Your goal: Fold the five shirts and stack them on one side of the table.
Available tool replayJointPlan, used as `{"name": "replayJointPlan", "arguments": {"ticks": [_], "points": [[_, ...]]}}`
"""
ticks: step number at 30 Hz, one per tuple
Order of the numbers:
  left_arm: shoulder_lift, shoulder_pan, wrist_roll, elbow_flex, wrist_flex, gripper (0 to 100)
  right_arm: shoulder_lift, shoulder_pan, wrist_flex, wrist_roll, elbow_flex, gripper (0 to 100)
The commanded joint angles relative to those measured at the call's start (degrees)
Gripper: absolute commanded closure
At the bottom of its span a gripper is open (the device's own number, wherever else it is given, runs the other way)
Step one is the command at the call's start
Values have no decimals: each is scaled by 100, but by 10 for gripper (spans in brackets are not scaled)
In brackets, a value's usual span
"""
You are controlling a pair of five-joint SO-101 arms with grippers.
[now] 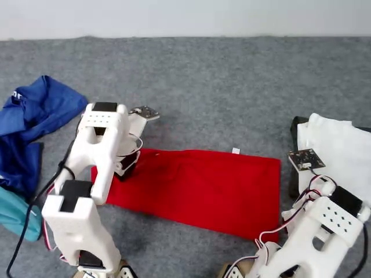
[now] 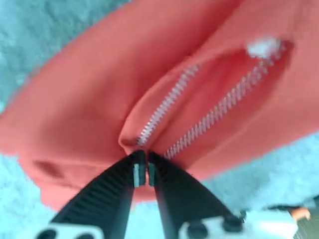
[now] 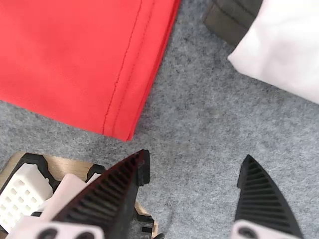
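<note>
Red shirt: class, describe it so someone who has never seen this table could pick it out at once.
On the grey table, look to the middle. There lies the red shirt, folded into a long flat band, the left claw shut on its zipped edge. Its neighbours are a crumpled blue shirt and a folded white shirt; it alone is red.

The grey, felt-like worktop (image 1: pixel 220 87) carries a long red folded shirt (image 1: pixel 214 188) lying flat across its middle. Well apart from it, at the left edge, lies a crumpled blue shirt (image 1: pixel 35 116), with a teal garment (image 1: pixel 13 215) just beside it on the near side. At the right edge a dark folded garment (image 1: pixel 299 123) lies beneath a white folded shirt (image 1: pixel 339 147).
</note>
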Motion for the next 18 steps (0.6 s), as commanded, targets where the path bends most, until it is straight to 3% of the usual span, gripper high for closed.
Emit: {"name": "replayJointPlan", "arguments": {"ticks": [1, 12, 15, 18], "points": [[-738, 0, 70, 4, 466, 940, -48, -66, 22, -18, -18, 710], [-3622, 0, 79, 927, 695, 920, -57, -92, 31, -44, -26, 710], [-4070, 0, 79, 1420, 677, 920, -57, -488, 57, -105, -53, 710], [-4413, -44, 105, 1719, 545, 920, -57, -1288, 84, -747, -316, 710]]}}
